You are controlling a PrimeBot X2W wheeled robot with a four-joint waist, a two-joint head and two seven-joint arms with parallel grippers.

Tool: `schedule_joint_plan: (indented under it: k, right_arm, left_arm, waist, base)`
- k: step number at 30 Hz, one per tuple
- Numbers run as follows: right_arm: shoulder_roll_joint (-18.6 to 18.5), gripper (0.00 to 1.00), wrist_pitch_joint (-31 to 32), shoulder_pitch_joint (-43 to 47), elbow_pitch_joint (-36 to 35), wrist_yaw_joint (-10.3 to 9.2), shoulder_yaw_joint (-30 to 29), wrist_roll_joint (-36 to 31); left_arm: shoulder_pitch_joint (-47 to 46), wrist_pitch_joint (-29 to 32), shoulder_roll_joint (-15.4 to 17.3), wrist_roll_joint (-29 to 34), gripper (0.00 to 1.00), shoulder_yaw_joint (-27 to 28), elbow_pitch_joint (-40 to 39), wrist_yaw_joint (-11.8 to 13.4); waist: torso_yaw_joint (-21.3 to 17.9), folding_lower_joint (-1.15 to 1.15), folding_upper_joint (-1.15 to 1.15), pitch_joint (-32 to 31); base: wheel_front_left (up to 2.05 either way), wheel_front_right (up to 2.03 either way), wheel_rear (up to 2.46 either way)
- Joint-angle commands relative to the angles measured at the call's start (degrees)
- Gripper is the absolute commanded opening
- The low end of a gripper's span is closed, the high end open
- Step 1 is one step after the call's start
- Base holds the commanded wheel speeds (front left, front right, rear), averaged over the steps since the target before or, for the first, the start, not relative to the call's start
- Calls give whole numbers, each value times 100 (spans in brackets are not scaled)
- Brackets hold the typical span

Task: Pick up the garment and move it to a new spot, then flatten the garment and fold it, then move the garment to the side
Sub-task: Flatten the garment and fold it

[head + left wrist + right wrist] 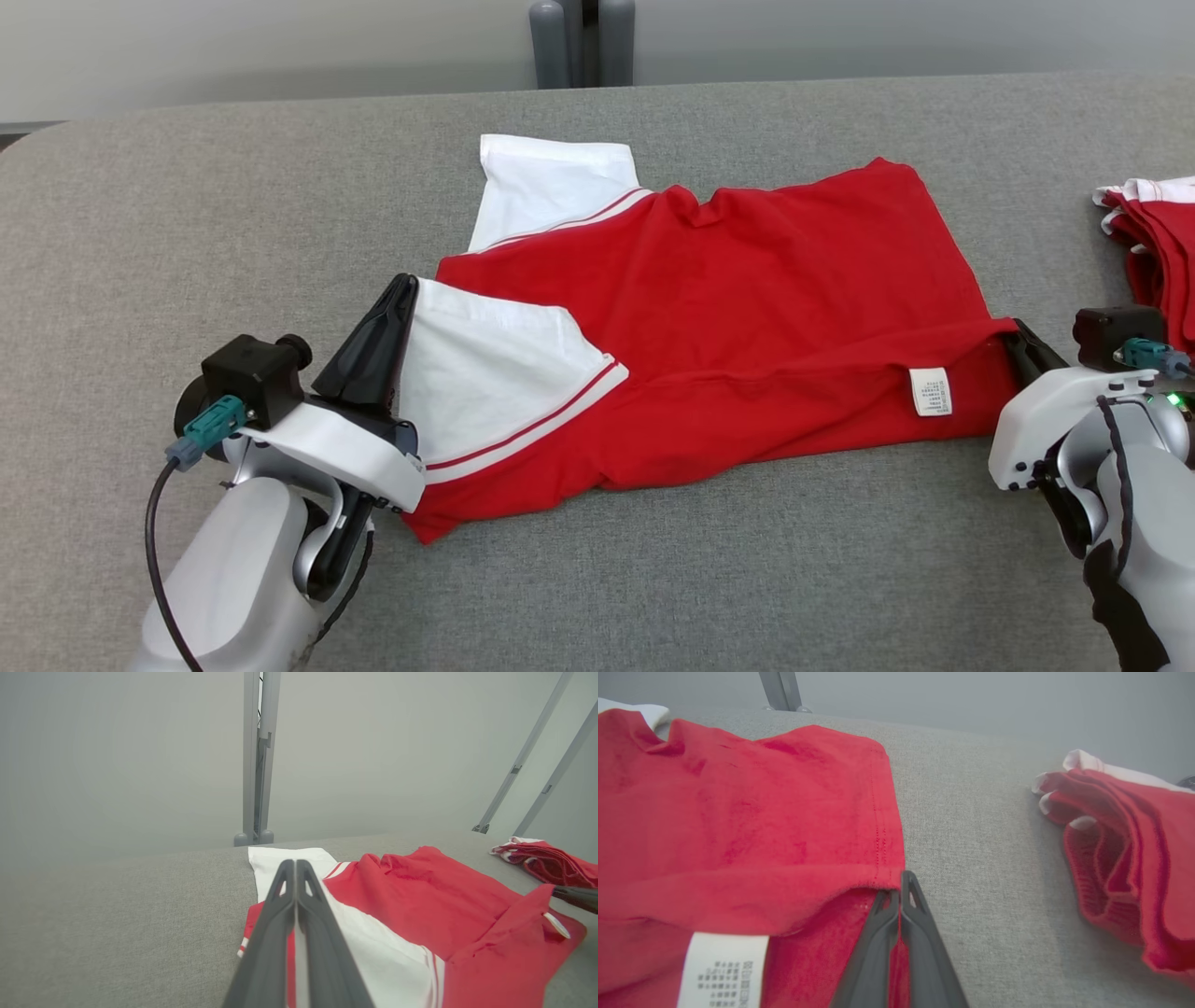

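Red garment (747, 308) with white sleeves, spread on the grey table (187, 205) beside a pile of folded red garments (1153, 243) but apart from it. The right gripper (1020, 329), jaws fully closed, pinches the hem corner nearest the pile. The left gripper (403, 289), likewise closed, nips the white sleeve (485, 364) at the end farthest from the pile. Likely risks: a thin pinch slipping off, or catching one layer only, would skew the fold. Nothing here acts as a container, and both lots of cloth lie bare on the table.
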Motion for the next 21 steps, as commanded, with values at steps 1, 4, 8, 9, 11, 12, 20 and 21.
schedule_joint_plan:
  k: [1, 4, 8, 9, 11, 12, 20, 21]
  right_arm:
    - [12, 15, -81, -88, 126, -4, 8, -29]
    - [100, 81, -222, -186, 370, -4, -10, 84]
    - [98, 100, -519, -169, 535, -4, -55, 169]
    - [91, 100, -584, -134, 529, -4, -87, 200]
    - [73, 100, -676, -22, 507, -4, -180, 255]
    - [60, 100, -700, 34, 486, -4, -225, 284]
    - [-21, 100, -755, 505, 274, -3, -543, 449]
    - [-21, 100, -755, 547, 237, -3, -569, 455]
  left_arm:
    - [-48, -19, -22, 73, 0, 90, 52, -27]
    - [-45, -20, -149, 181, 97, 147, 187, -50]
    - [156, -20, -211, 75, 100, 256, 308, -77]
    - [235, -20, -221, 16, 100, 317, 292, -80]
    - [475, -20, -236, -126, 100, 462, 253, -8]
    - [612, 21, -252, -237, 100, 531, 234, 26]
    - [1925, 1515, -426, -1064, 100, 562, -404, 443]
    - [2036, 1663, -454, -1123, 100, 555, -489, 529]
  waist:
    - [5, 0, 0, 0]
    - [-8, 0, 0, -29]
    - [-38, 0, 0, -143]
    - [-48, 0, 0, -180]
    - [-75, 0, 0, -250]
    - [-87, 0, 0, -273]
    - [-75, 0, 0, -357]
    - [-65, 0, 0, -357]
  base:
    - [0, 0, 0]
    - [0, 0, 0]
    - [0, 0, 0]
    - [0, 0, 0]
    - [0, 0, 0]
    - [0, 0, 0]
    - [0, 0, 0]
    - [0, 0, 0]
